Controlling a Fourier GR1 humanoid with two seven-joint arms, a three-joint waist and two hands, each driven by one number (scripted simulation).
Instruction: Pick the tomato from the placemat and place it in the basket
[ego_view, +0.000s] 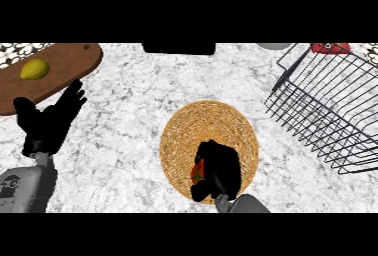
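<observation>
A lemon (34, 69) lies on the wooden board (70, 65) at far left, beside the open, resting left hand (50, 120). On the woven placemat (210, 125) the right hand (218, 170) curls round the tomato (197, 171) (only a red sliver shows). The wire basket (332, 115) stands on the worktop (133, 150) at right.

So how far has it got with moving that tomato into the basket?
Done: the right robot hand has reached the tomato on the placemat and curls round it; only a red sliver shows. In hand: the grasp; whether the tomato is lifted yet I cannot tell. Left: carrying it right to the wire basket and letting go. The left robot hand rests open near the cutting board.
</observation>
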